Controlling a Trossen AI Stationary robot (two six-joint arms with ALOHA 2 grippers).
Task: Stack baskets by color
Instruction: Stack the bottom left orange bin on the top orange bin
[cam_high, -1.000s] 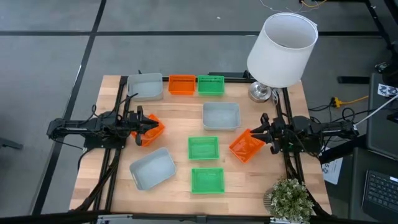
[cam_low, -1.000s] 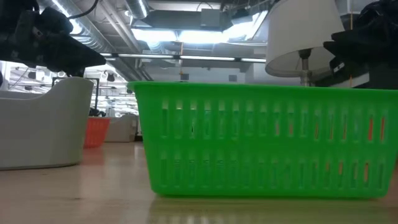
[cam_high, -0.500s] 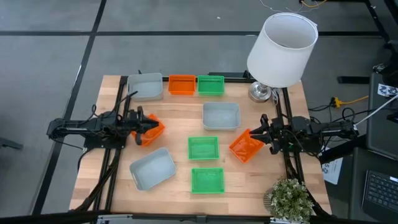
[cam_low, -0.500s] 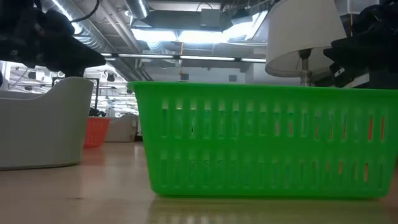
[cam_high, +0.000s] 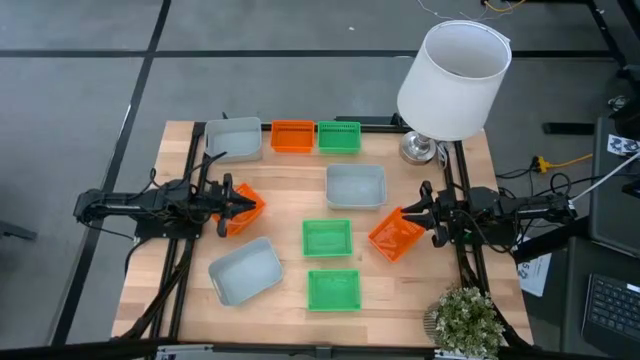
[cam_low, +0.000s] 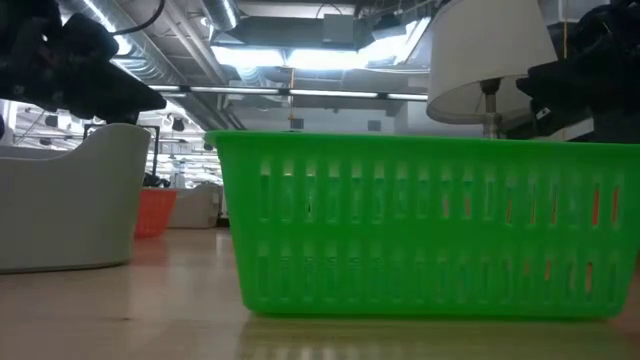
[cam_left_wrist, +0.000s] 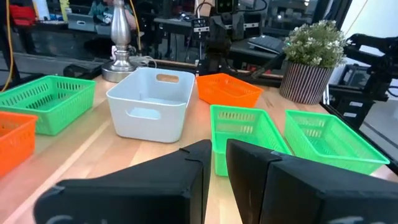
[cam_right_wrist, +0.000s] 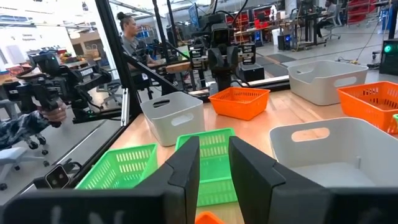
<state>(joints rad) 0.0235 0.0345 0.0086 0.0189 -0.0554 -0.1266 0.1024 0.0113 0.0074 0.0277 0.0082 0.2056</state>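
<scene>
Meanwhile each arm hovered empty above the desk. At nine o'clock the left pincer was empty above an orange basket, tilted. At three o'clock the right pincer hovered above another orange basket, also tilted. A third orange one sat at twelve o'clock, between a grey basket and a green basket. A second grey one lay just right of centre, a third at seven o'clock. Two green ones sat near the middle and at six o'clock. A lamp stood at one o'clock, a plant at five.
</scene>
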